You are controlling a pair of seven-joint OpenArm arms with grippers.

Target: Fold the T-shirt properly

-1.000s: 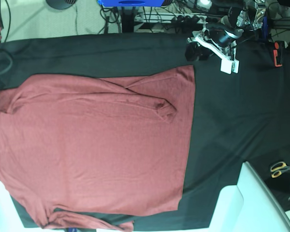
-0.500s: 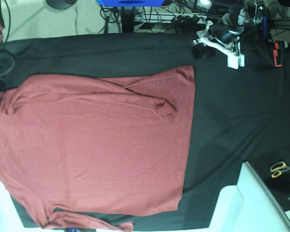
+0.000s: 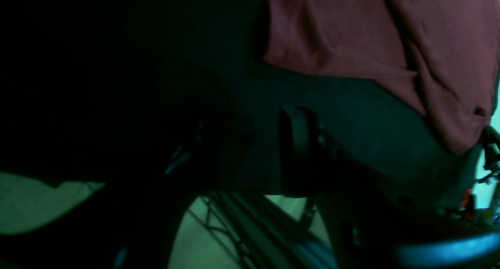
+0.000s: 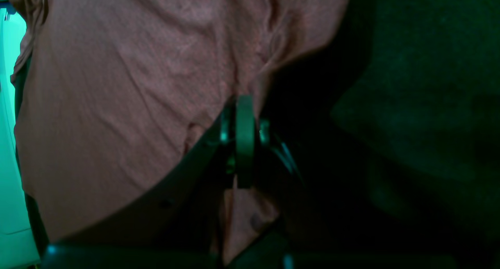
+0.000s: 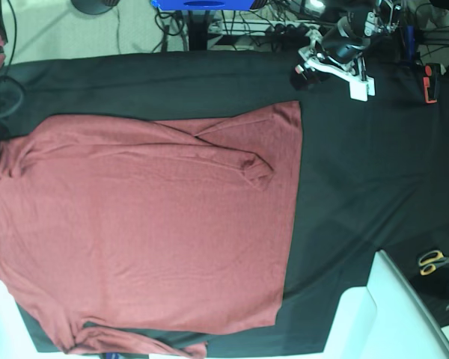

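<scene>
- Across the black-cloth surface (image 5: 359,187), the brick-red thin-knit T-shirt (image 5: 150,232) lies flat, one sleeve folded in.
- Right claw (image 4: 244,116): clamped on shirt edge.
- Left claw (image 5: 333,63): down at the black cloth; partly open.
- Next, probably: lift, fold across.

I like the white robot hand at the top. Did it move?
Barely. The left end effector shifted and turned slightly, staying near the T-shirt's top corner.
</scene>
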